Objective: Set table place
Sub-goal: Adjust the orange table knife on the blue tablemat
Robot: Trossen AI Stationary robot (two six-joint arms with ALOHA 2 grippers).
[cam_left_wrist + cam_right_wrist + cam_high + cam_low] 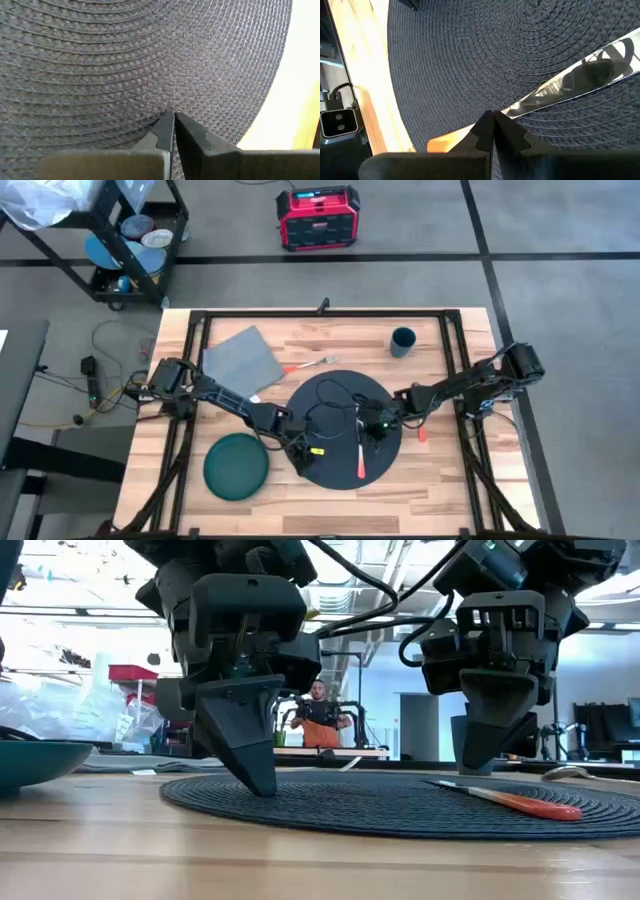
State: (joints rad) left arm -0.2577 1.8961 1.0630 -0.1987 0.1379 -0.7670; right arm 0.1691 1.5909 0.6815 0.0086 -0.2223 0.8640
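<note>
The place, a round dark grey woven mat [345,430], lies flat on the middle of the wooden table [440,490]. A knife with an orange handle [360,452] lies on the mat's right half, also seen in the low view [510,802]. My left gripper [300,448] is shut and points down onto the mat's near left part [262,788]. My right gripper [377,425] is shut and points down over the mat's right half, where the knife's blade meets its handle [492,117]. My left gripper stands with its shut fingertips [167,125] on the mat's woven top [150,90], a little inside its edge. It comes from above, pointing down, and the mat lies flat on the table. My right gripper's shut tips [480,766] hover above the mat and the knife. They touch neither the knife nor the mat.
A dark green plate [237,467] sits left of the mat near the front edge. At the back lie a grey napkin [243,360], a fork with an orange handle [312,364] and a dark blue cup [403,341]. Another orange-handled piece [421,435] lies right of the mat.
</note>
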